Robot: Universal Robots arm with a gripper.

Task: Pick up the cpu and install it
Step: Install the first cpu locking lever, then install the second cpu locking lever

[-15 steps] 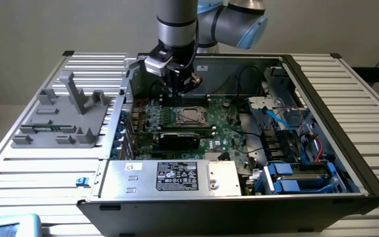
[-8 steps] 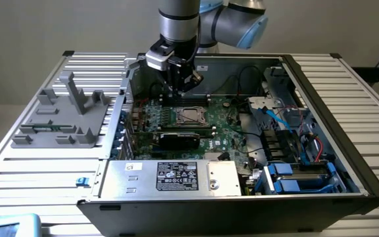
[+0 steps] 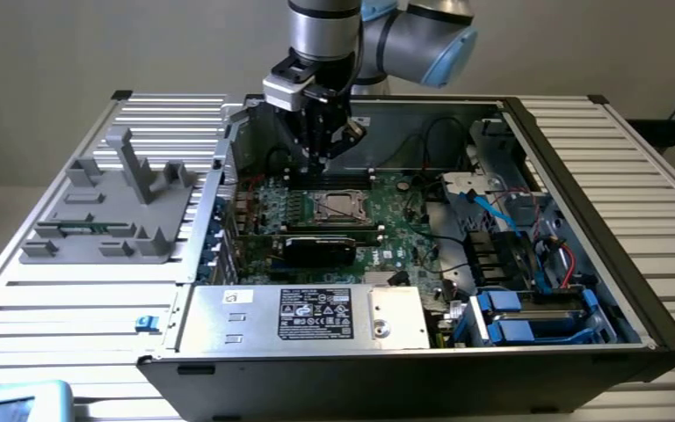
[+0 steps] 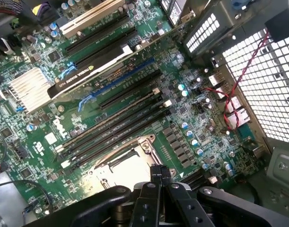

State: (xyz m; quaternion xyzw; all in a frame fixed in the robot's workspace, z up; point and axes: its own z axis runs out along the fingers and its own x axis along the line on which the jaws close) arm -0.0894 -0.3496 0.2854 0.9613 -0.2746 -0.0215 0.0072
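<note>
The cpu (image 3: pixel 337 207), a small silver-beige square, lies flat inside the metal frame of the socket on the green motherboard (image 3: pixel 414 233). In the wrist view the cpu (image 4: pixel 119 171) shows pale under the socket frame, partly hidden by my fingers. My gripper (image 3: pixel 317 165) hangs above the board just behind the socket, inside the open computer case. Its fingertips (image 4: pixel 157 171) are pressed together with nothing between them, so the gripper (image 4: pixel 158 172) is shut and empty.
A silver power-supply box with a black label (image 3: pixel 314 316) sits at the case front. A black card (image 3: pixel 320 246) stands just in front of the socket. Memory slots (image 4: pixel 116 118), a heatsink (image 4: pixel 28 90) and cables (image 4: pixel 229 101) crowd the board. A grey fixture (image 3: pixel 115 202) stands on the exterior view's left.
</note>
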